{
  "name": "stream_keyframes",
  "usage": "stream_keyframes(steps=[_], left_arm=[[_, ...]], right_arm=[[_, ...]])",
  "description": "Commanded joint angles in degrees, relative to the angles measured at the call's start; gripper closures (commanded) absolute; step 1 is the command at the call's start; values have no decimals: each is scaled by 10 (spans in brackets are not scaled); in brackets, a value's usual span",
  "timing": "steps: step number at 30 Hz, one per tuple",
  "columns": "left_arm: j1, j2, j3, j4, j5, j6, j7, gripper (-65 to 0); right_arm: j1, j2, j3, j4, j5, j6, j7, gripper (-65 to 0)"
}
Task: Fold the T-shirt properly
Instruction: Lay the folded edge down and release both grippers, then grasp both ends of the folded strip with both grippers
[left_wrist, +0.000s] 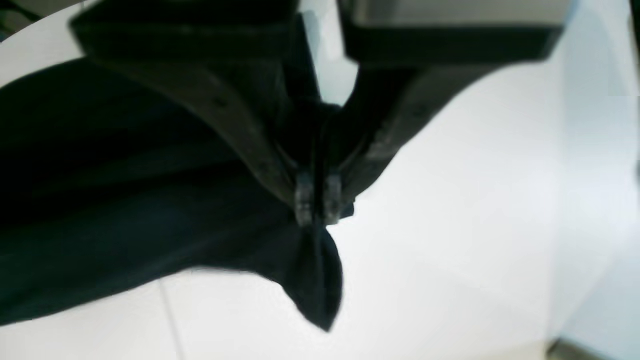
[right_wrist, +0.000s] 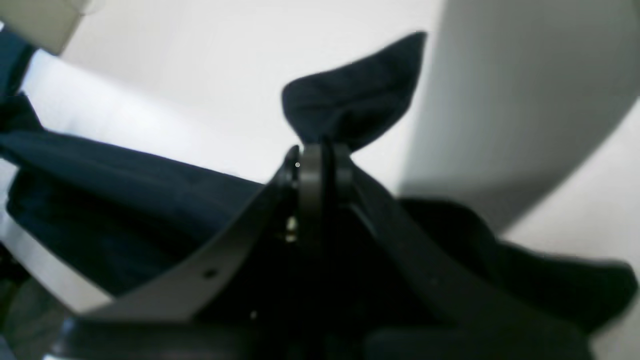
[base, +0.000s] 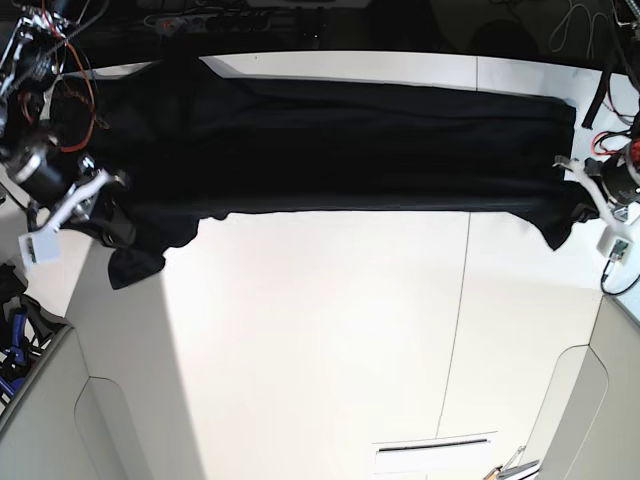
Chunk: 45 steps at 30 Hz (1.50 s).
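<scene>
Left wrist: left tool (left_wrist: 318, 206) pressed together, pinching a corner of the plain black soft-fabric T-shirt (left_wrist: 125, 210).

Right wrist: right tool (right_wrist: 320, 160) likewise pinching a corner.

Base: stretched crosswise between both tools along the white tabletop's (base: 330, 350) far edge; each tool at one end.

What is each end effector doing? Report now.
Left end effector: closed on the T-shirt.
Right end effector: closed on the T-shirt too.

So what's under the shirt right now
Under the T-shirt only the white table shows, where it runs out from the cloth's near edge. Whatever lies beneath the stretched black fabric itself is covered. Both end effectors pinch its ends, left and right.
</scene>
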Motion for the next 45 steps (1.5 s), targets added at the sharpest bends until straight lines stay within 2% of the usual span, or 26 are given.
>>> stream_keyframes(steps=[1, 6, 10, 14, 18, 19, 20, 22, 23, 24, 30, 32, 36, 42, 45], left_arm=[[9, -11, -14, 10, 7, 5, -1, 0], [34, -11, -23, 11, 5, 5, -1, 0], [43, -11, -23, 11, -21, 5, 5, 0], [60, -11, -23, 11, -24, 12, 11, 0], [68, -11, -23, 11, -24, 22, 9, 0], [68, -11, -23, 11, -24, 22, 10, -12], [70, -11, -23, 11, -24, 22, 12, -63], [73, -10, -23, 11, -25, 23, 17, -177], [73, -10, -23, 11, -25, 23, 22, -222], [75, -11, -23, 11, -25, 29, 25, -251], [78, -11, -24, 11, -31, 37, 29, -259], [81, -7, -35, 11, -31, 51, 29, -259], [84, 17, -77, 11, -35, 63, 29, -333], [84, 51, -144, 11, -45, 60, 22, -349], [86, 71, -169, 10, -51, 50, 23, -447]], right_arm=[[-13, 8, 15, 15, 15, 3, 6, 0], [-73, 8, 31, 17, 25, 7, 7, 0], [-103, -4, 31, 16, 21, 7, 9, 0], [-132, -24, 31, 5, -16, 6, 9, 0], [-138, -27, 30, -34, -27, 5, 11, 0], [-137, -27, 30, -43, -27, 5, 14, 0], [-137, -27, 30, -52, -26, 5, 20, 0], [-137, -27, 30, -64, -27, 5, 24, -165], [-137, -27, 30, -64, -26, 5, 24, -232], [-136, -27, 30, -64, -26, 5, 24, -270], [-110, -22, 44, -59, -24, 4, 24, -278], [-106, -22, 59, -54, -12, 4, 24, -278], [-104, -22, 80, -34, 2, 4, 24, -278], [-76, -26, 84, -31, 11, 5, 24, -278], [-76, -27, 84, -31, 30, 5, 21, -278]])
